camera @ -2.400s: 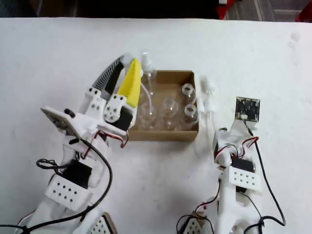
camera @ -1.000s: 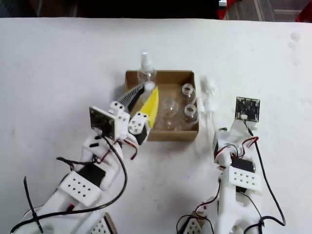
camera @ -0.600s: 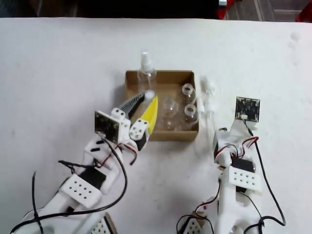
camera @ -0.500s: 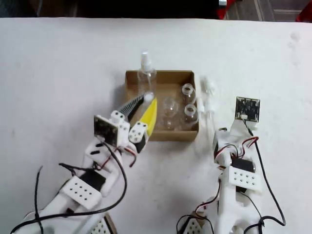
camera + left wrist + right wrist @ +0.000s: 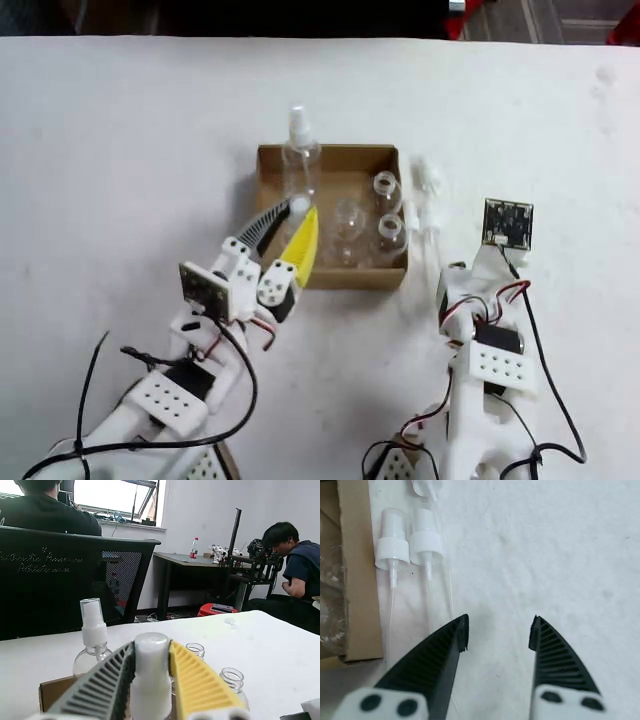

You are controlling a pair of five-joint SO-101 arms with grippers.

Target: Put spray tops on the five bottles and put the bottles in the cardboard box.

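My left gripper (image 5: 297,210) is shut on a white spray top (image 5: 150,675) over the near left part of the cardboard box (image 5: 332,277); what is under the top is hidden by the fingers. A clear bottle with a spray top (image 5: 300,150) (image 5: 93,642) stands upright at the box's far left corner. Three open-necked bottles (image 5: 386,186) (image 5: 390,229) (image 5: 348,216) stand in the box's right half; two of them are also in the left wrist view (image 5: 195,650) (image 5: 231,678). My right gripper (image 5: 499,631) is open over bare table, near three loose spray tops (image 5: 390,546) (image 5: 426,541).
The loose spray tops (image 5: 425,196) lie on the white table just right of the box. The box's side wall (image 5: 356,580) runs beside them. The right arm (image 5: 482,340) rests near the table's front edge. Bare table spreads to the left and far side.
The left arm has drawn back toward the table's front, carrying the gripped spray top a little nearer and to the left inside the box. The right arm has not moved.
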